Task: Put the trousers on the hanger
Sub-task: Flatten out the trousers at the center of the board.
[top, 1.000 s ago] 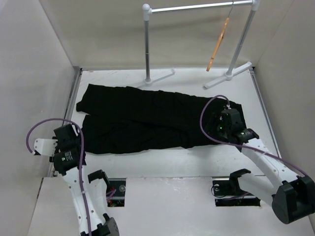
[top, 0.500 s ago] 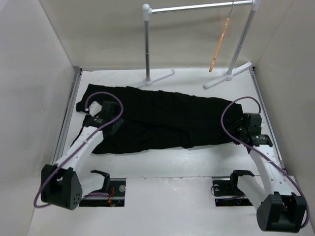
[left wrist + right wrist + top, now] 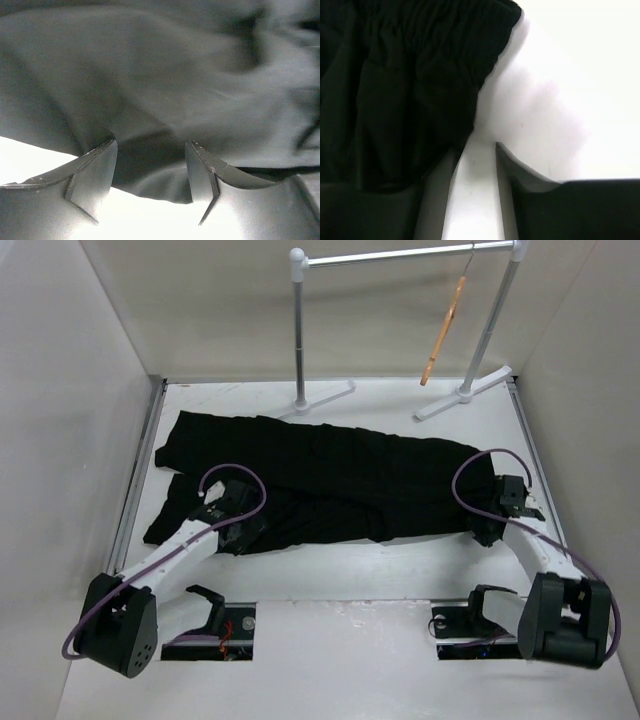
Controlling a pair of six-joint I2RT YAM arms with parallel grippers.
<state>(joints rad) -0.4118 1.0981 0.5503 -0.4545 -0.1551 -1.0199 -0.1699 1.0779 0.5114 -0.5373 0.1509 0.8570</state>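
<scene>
The black trousers (image 3: 330, 480) lie flat across the white table, waist to the right and legs to the left. The tan wooden hanger (image 3: 443, 332) hangs from the rack's rail at the back right, far from both grippers. My left gripper (image 3: 243, 532) is low at the near edge of the near leg. In the left wrist view it (image 3: 150, 152) is open, with a fold of the trousers (image 3: 160, 100) lying between the fingers. My right gripper (image 3: 484, 533) is at the near right corner of the waist. It (image 3: 475, 150) is open, with bare table between its fingers and the waistband (image 3: 420, 75) against the left one.
The silver metal rack (image 3: 299, 330) stands on two feet at the back of the table. Walls close in the left, right and back. The white table (image 3: 400, 560) has a bare strip in front of the trousers. Both arm bases sit at the near edge.
My left arm swung from the left edge onto the near leg, then drew back to its near edge; the leg end shifted left. My right gripper moved off the waist to its near right corner.
</scene>
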